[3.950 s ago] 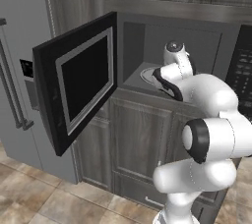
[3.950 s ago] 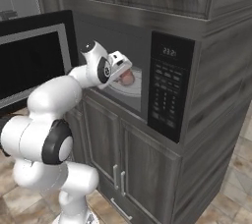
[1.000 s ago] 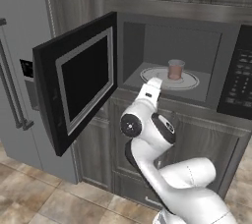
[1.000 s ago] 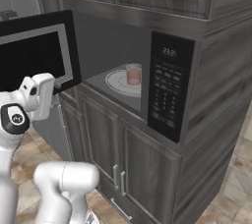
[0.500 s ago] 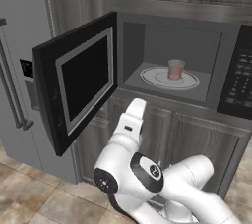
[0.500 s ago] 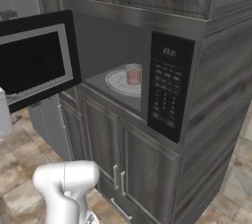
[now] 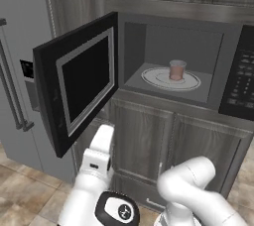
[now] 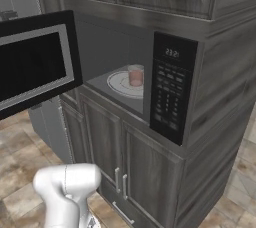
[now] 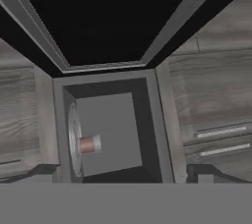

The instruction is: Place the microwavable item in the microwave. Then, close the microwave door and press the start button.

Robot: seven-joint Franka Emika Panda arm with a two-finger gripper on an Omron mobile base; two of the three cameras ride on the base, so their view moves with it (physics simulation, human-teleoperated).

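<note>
Cup: you will find the small pinkish-brown cup (image 7: 176, 69) standing upright on the round white turntable (image 7: 154, 78) inside the microwave (image 8: 172, 87); in the right base view it sits at (image 8: 135, 75), and the hand view, itself turned sideways, shows it at (image 9: 89, 144).
Cup looks: translucent, slightly tapered, far smaller than the plate under it.
Change in the cup: none that you can see; it stands on the same spot of the turntable as a second ago.
Change in the arm: a second ago the hand was up near the lower edge of the cavity; now you see the arm folded low in front of the cabinets, its hand pointing up just below the open door.
Pincer: its dark tips (image 9: 122, 175) peek up at the bottom of the hand view, spread wide and released, holding nothing.
Microwave door: the black door (image 7: 77, 81) with its grey-framed dark window stands swung out to the left, open as before; you see it at (image 8: 35, 64) from the right.
Keypad: the black panel (image 8: 169, 92) sits to the right of the cavity, with a lit display at its top.
Surroundings: grey wood cabinets (image 8: 125, 167) below and above, a grey refrigerator (image 7: 20, 71) to the left, tiled floor (image 8: 20, 172).
</note>
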